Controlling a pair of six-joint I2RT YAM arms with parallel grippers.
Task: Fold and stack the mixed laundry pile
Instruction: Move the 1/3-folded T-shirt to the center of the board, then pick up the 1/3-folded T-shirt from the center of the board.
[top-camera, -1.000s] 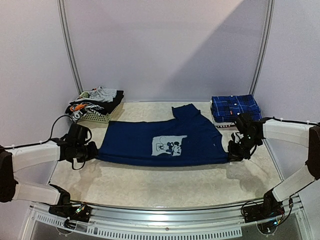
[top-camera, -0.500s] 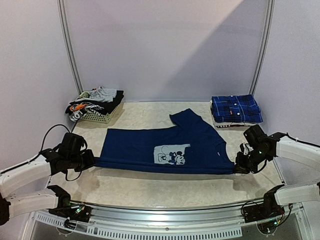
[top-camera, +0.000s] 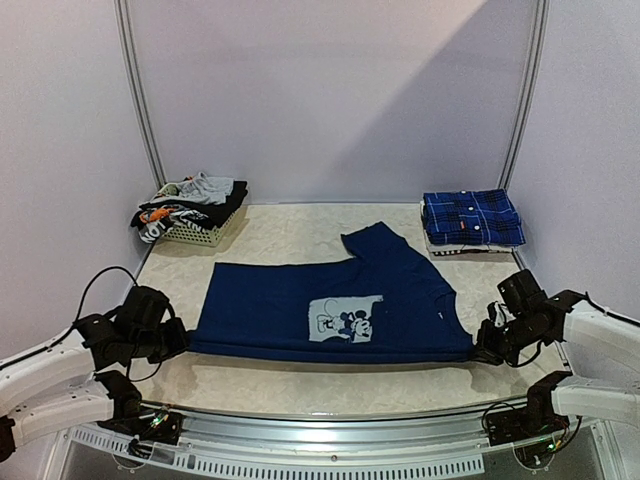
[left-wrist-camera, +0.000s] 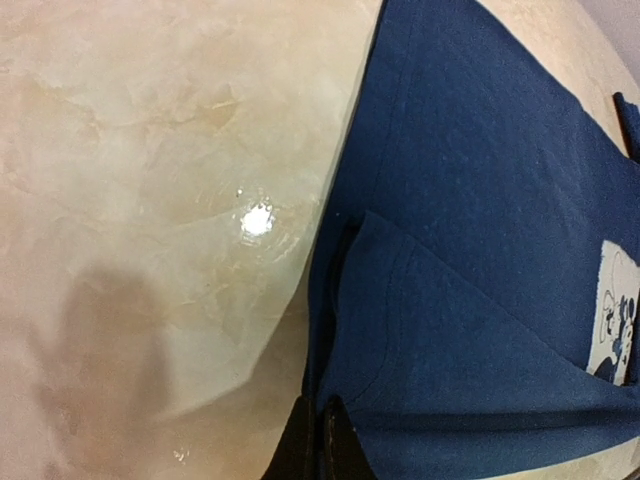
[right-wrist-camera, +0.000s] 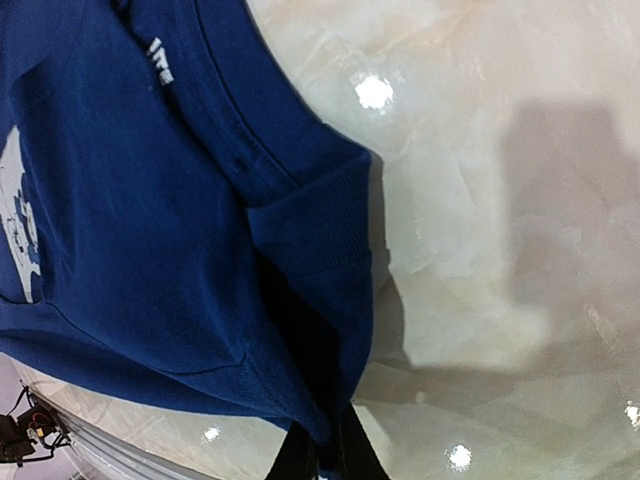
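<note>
The T-shirt (top-camera: 335, 310) is spread across the middle of the table (top-camera: 300, 385), print up, with one sleeve turned toward the far side. Its left end is pinched in the left gripper (top-camera: 180, 340), whose jaws are closed tightly on the cloth. Its right end, by the collar, is pinched in the same way in the right gripper (top-camera: 483, 352). The near edge is stretched straight between them. The plaid shirt (top-camera: 472, 217) is laid folded at the far right. Other garments (top-camera: 195, 195) are heaped on the basket (top-camera: 195, 236) at the far left.
</note>
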